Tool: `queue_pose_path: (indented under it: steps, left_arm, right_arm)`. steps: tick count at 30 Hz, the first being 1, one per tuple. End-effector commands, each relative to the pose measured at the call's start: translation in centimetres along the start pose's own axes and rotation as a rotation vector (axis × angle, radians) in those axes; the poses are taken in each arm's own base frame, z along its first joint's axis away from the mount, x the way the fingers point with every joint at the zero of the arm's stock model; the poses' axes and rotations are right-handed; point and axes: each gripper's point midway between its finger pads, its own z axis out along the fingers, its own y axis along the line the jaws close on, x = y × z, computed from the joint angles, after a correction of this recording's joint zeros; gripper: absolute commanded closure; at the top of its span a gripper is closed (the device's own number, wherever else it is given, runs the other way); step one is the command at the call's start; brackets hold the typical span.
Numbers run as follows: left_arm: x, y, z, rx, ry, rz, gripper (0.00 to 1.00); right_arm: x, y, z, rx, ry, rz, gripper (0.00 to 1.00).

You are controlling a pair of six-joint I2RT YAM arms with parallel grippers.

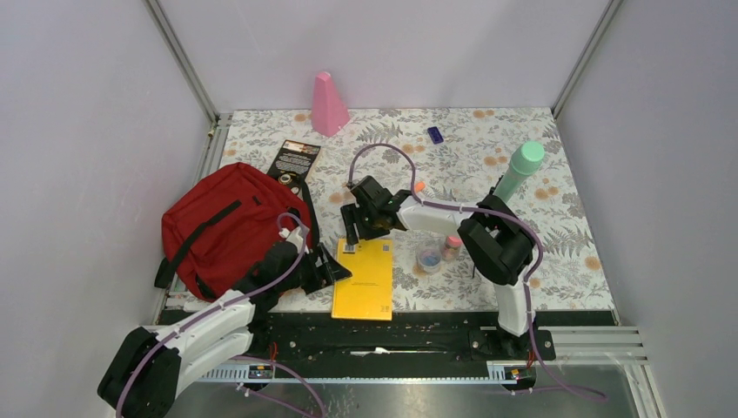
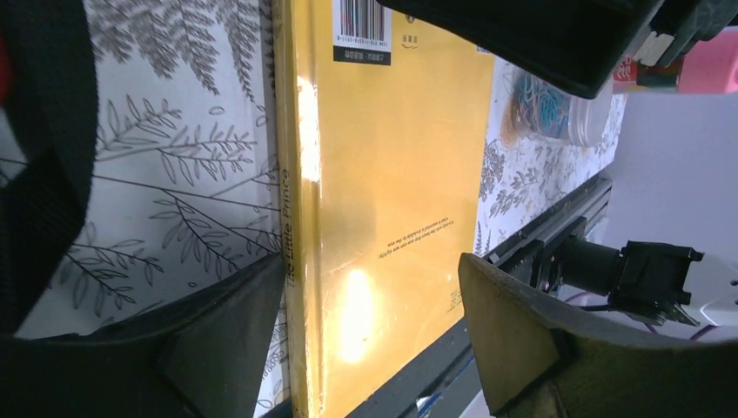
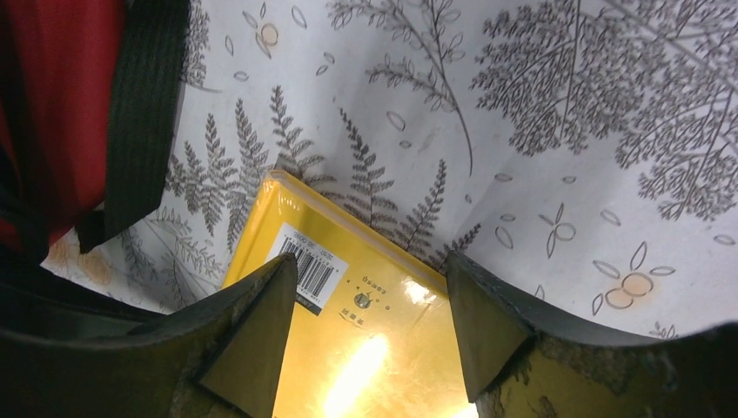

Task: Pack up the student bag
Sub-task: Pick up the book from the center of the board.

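The dark red backpack (image 1: 222, 222) with black straps lies at the left of the table. A yellow book (image 1: 365, 279) lies flat beside it, near the front edge. My left gripper (image 1: 326, 268) is open at the book's left edge. In the left wrist view (image 2: 370, 340) its fingers stand either side of the book (image 2: 392, 174), one by the spine. My right gripper (image 1: 355, 228) is open over the book's far end. In the right wrist view (image 3: 365, 340) it hangs above the barcode corner of the book (image 3: 365, 357), with the backpack (image 3: 52, 104) at the left.
A pink cone (image 1: 329, 104), a purple block (image 1: 435, 134) and a black booklet (image 1: 296, 159) lie at the back. A green bottle (image 1: 520, 168) stands at the right. A clear jar of coloured bands (image 1: 429, 256) and a pink-capped jar (image 1: 452, 246) sit right of the book.
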Motion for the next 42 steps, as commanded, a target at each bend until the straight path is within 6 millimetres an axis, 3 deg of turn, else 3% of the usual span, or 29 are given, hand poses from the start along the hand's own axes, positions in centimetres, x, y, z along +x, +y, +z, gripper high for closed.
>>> queue_pose_path:
  steps: [1,5,10,15,20,29,36,42]
  left_arm:
    - [2.0,0.3,-0.3,0.010,0.069,-0.024,0.23]
    - [2.2,0.9,-0.8,-0.027,0.070,-0.032,0.23]
    - [1.7,0.8,-1.3,-0.042,0.043,-0.015,0.22]
    - [1.7,0.7,-1.6,-0.050,0.053,0.002,0.22]
    - [1.7,0.6,-2.1,-0.060,0.064,0.036,0.23]
    - [1.9,0.7,-2.6,-0.085,0.094,0.074,0.24]
    - [2.5,0.2,-2.4,-0.068,0.134,0.075,0.25]
    - [3.6,0.2,-2.8,-0.070,0.192,0.058,0.28]
  right_arm:
    - [0.1,2.7,-2.6,-0.073,-0.014,-0.003,0.30]
    - [0.4,2.9,-4.3,-0.067,-0.041,0.015,0.27]
    - [1.2,2.3,-8.3,-0.034,-0.119,0.078,0.20]
    - [3.2,1.8,-11.8,-0.020,-0.183,0.158,0.19]
    - [6.4,1.6,-13.5,-0.022,-0.194,0.267,0.20]
    - [13.7,-0.2,-13.4,-0.021,-0.121,0.449,0.23]
    - [15.8,0.0,-12.6,-0.063,-0.104,0.557,0.25]
    - [17.4,2.3,-11.3,-0.118,-0.074,0.596,0.28]
